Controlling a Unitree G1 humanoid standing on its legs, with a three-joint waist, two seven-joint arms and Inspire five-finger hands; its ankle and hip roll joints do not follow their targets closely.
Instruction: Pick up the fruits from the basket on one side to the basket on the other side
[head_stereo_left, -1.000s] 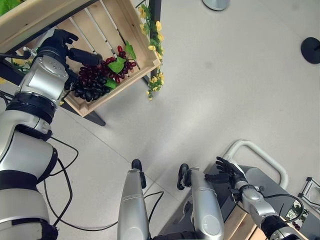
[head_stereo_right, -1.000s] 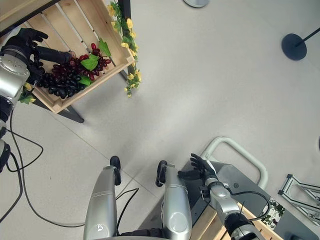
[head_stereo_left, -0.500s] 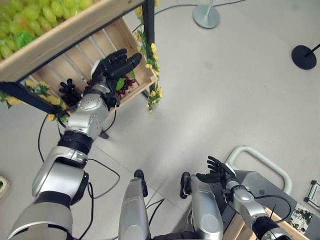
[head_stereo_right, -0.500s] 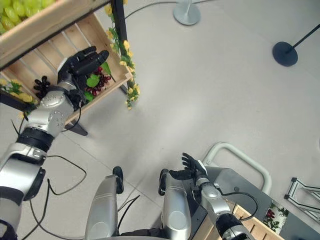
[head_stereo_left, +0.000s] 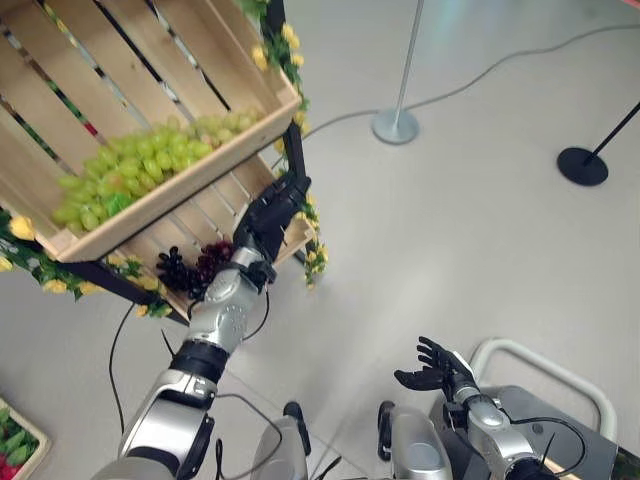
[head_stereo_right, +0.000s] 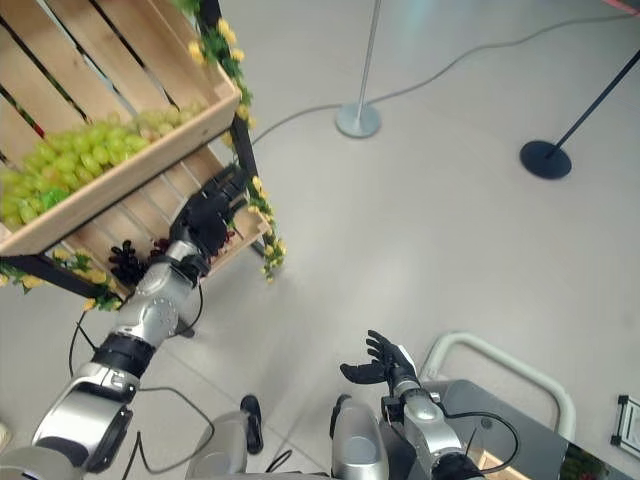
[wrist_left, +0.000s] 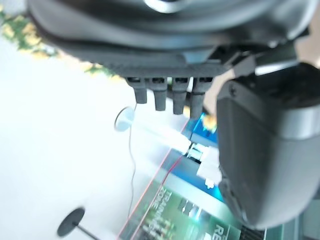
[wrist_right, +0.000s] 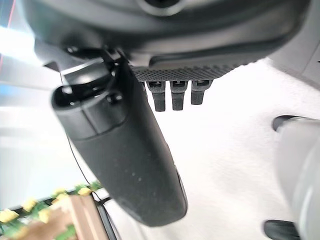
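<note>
The upper crate (head_stereo_left: 150, 110) fills the head view from nine to twelve o'clock, tilted, with green grapes (head_stereo_left: 140, 165) heaped along its low front edge; beneath it the lower crate (head_stereo_right: 215, 225) holds dark grapes (head_stereo_left: 195, 268), and yellow flowers (head_stereo_left: 315, 255) trail down the corner post; a round stand base (head_stereo_left: 395, 125) rests on the floor toward one o'clock; the left hand (head_stereo_left: 272, 212) is raised at the lower crate's front rim, fingers straight and empty, just beside the dark grapes; the right hand (head_stereo_right: 378, 362) hovers at five o'clock near a white rail (head_stereo_right: 500, 360), fingers spread, holding nothing.
</note>
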